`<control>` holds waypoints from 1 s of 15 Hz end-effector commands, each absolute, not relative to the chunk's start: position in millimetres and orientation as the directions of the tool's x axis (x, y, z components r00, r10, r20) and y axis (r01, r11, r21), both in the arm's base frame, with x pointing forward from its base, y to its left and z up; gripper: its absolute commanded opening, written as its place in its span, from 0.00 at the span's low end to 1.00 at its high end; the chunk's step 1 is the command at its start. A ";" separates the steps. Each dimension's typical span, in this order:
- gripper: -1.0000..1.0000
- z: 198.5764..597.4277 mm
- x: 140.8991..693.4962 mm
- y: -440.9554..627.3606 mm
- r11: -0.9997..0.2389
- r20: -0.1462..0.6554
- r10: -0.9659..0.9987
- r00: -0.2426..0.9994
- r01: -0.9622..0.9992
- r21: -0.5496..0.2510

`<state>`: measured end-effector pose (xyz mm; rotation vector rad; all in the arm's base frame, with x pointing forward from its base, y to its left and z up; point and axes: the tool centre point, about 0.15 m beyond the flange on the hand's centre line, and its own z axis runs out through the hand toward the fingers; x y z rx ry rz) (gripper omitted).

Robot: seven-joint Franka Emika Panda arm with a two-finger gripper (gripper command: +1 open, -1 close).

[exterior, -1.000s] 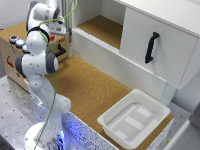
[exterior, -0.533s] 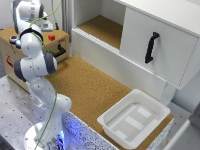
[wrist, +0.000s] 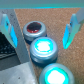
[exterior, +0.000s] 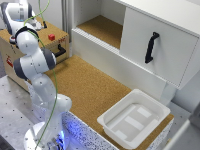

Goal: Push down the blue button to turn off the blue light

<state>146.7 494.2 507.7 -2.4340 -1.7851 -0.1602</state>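
The lit blue button (wrist: 43, 47) is seen centred between the wide-spread fingers (wrist: 71, 30) of the gripper (wrist: 40, 31), directly beneath them

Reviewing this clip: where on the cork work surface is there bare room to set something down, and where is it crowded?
The brown cork mat lies bare between the wooden box and the white rectangular plastic tray, along the white cabinet with the black handle. It is crowded on the box top: the wrist view shows lit round buttons in a tight row between the hand's fingers.
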 end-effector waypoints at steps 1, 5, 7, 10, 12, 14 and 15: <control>0.00 514.3 155.4 555.2 -0.281 -0.041 0.958 0.284 0.957 0.067; 0.00 507.4 160.6 556.1 -0.292 -0.061 0.953 0.295 0.955 0.059; 0.00 502.8 163.9 553.4 -0.304 -0.072 0.949 0.307 0.951 0.059; 0.00 493.6 170.9 547.5 -0.337 -0.075 0.938 0.338 0.941 0.037; 0.00 485.4 174.8 543.7 -0.354 -0.080 0.931 0.355 0.935 0.029; 0.00 475.8 179.7 540.1 -0.374 -0.086 0.923 0.374 0.927 0.021; 0.00 468.9 180.3 539.9 -0.381 -0.089 0.921 0.380 0.925 0.008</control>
